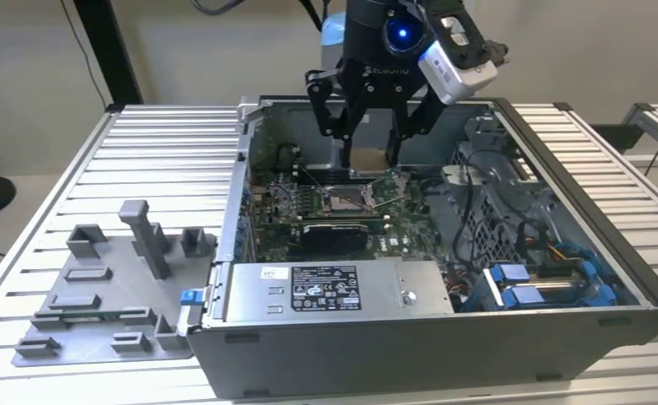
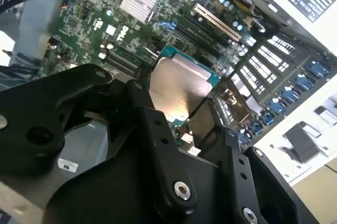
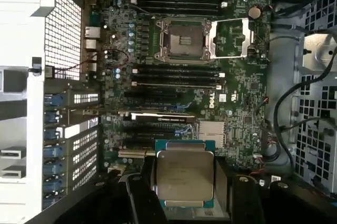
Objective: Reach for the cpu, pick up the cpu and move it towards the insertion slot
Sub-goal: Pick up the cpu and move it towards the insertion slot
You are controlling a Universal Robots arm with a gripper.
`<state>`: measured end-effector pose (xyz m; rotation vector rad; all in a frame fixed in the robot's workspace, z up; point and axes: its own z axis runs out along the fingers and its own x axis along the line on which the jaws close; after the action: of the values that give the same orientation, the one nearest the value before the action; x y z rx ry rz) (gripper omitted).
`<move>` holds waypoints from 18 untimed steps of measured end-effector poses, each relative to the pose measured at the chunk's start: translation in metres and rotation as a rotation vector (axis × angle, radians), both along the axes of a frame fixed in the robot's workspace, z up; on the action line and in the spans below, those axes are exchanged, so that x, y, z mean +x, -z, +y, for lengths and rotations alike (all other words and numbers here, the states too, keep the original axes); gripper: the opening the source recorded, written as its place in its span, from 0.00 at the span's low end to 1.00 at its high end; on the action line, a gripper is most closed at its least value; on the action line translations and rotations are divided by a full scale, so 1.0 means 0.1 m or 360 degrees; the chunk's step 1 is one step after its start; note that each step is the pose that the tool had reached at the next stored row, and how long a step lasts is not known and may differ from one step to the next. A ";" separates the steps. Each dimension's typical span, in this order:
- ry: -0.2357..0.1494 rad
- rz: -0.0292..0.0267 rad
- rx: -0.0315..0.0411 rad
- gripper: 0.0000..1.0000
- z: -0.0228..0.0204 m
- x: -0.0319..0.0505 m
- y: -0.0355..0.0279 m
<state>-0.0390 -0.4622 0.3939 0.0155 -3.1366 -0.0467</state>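
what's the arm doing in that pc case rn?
The gripper is shut on the cpu, holding it above the motherboard inside the open case. The insertion slot lies open, its frame flipped aside and nothing seated in it. In the first wrist view the cpu is some way from the slot, so it is picked up but not yet over the slot. The grey fixture tray sits on the table outside the case.

slatted metal table point(image 1: 137, 143): open computer case point(image 1: 442, 337), grey fixture plate point(image 1: 93, 325).
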 end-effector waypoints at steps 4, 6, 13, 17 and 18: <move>0.0000 0.00009 0.0000 0.00 0.000 0.065 0.000; 0.0000 0.00009 0.0000 0.00 0.001 0.065 0.000; 0.0000 0.00009 0.0000 0.00 0.096 0.065 0.008; 0.0000 0.00009 0.0000 0.00 0.189 0.065 0.017; 0.0000 0.00009 0.0000 0.00 0.214 0.065 0.019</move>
<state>-0.0324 -0.4408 0.3919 0.0155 -3.1360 -0.0471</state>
